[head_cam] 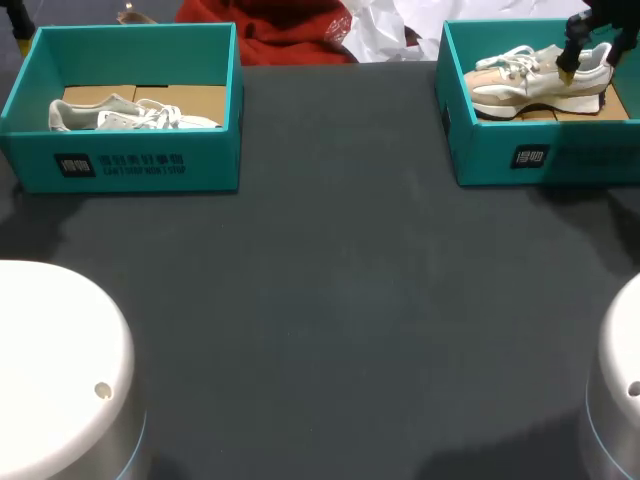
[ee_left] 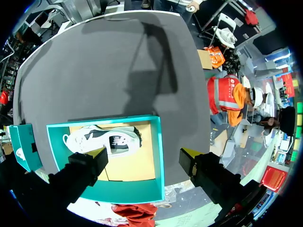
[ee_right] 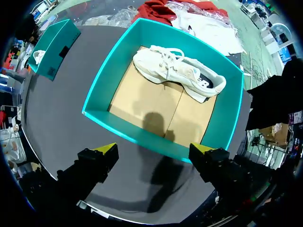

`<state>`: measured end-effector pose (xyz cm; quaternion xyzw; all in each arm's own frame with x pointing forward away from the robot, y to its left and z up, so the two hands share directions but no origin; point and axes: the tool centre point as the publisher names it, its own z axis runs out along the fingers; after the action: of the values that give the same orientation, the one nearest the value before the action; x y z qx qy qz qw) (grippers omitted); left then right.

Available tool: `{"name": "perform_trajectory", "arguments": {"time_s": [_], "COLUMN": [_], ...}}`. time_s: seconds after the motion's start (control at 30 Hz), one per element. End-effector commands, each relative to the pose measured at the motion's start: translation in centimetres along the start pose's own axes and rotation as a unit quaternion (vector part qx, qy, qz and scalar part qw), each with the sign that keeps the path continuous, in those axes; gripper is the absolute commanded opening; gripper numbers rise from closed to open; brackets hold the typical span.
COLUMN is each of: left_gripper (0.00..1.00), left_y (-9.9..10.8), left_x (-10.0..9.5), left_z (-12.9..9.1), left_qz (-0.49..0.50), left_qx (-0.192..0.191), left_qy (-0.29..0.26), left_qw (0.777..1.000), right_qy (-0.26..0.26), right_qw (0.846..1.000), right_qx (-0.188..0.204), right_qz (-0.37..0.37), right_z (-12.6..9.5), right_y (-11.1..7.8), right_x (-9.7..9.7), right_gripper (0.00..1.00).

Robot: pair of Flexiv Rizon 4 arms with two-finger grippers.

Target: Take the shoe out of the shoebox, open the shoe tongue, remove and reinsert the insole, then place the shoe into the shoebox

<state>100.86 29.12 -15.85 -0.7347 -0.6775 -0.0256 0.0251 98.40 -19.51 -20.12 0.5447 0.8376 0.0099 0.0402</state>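
Note:
Two teal shoeboxes stand at the table's far side. The left shoebox (head_cam: 120, 160) (ee_left: 142, 189) holds a white shoe (head_cam: 130, 115) (ee_left: 102, 140) standing upright. The right shoebox (head_cam: 540, 155) (ee_right: 128, 130) holds a white and beige shoe (head_cam: 535, 85) (ee_right: 180, 73). My left gripper (ee_left: 144, 158) hangs open above the left box's far wall; in the head view only a fingertip (head_cam: 19, 40) shows. My right gripper (head_cam: 590, 62) (ee_right: 154, 151) hangs open over the right box, above the shoe's heel end, with nothing between its fingers.
A red cloth (head_cam: 290, 30) (ee_right: 158, 9) and crumpled white plastic (head_cam: 385, 30) lie behind the boxes at the far edge. The dark tabletop (head_cam: 330, 300) stretches between the boxes and my two white arm bases (head_cam: 50, 370) (head_cam: 620, 380).

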Motion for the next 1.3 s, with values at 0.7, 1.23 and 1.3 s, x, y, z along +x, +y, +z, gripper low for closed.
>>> {"name": "perform_trajectory", "arguments": {"time_s": [0.7, 1.23, 1.3], "left_gripper": [1.0, 1.0, 1.0], "left_y": [0.0, 0.0, 0.0], "left_x": [0.0, 0.0, 0.0], "left_z": [0.0, 0.0, 0.0], "left_qz": [0.0, 0.0, 0.0], "left_qx": [0.0, 0.0, 0.0], "left_qy": [0.001, 0.001, 0.001], "left_qw": [1.0, 1.0, 1.0], "right_qy": [-0.054, -0.075, -0.075], "right_qw": [0.993, 0.99, 0.99], "right_qx": [0.048, -0.007, -0.007], "right_qz": [0.094, 0.117, 0.117], "right_z": [3.3, 6.3, 6.3], "right_y": [5.9, 8.2, 8.2], "right_x": [-5.5, -10.4, -10.4], "right_gripper": [1.0, 1.0, 1.0]}}
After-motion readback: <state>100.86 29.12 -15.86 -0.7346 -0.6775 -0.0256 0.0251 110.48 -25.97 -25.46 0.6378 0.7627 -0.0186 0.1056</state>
